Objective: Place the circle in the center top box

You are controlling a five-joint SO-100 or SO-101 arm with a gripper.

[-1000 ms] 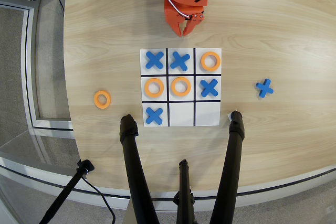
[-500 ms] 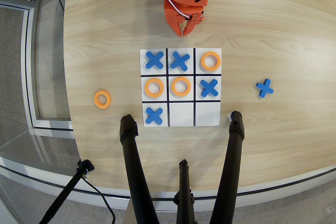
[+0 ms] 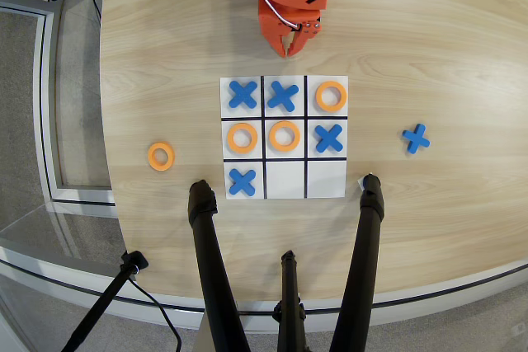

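A loose orange circle [image 3: 161, 156] lies flat on the wooden table, left of the white 3x3 board [image 3: 326, 189]. Three more orange rings sit in board cells: top right, middle left and centre. The center top box [image 3: 285, 179] is the empty middle cell of the edge row lowest in this overhead view. The middle cell of the row nearest the arm holds a blue cross [image 3: 283, 96]. My orange gripper [image 3: 290, 49] hovers above the board's upper edge, far from the loose circle. Its fingers are together with nothing between them.
Blue crosses fill the board's top left, middle right and bottom left cells; its bottom right cell is bare. A spare blue cross [image 3: 416, 138] lies right of the board. Black tripod legs [image 3: 206, 237] rise from the table's near edge below the board.
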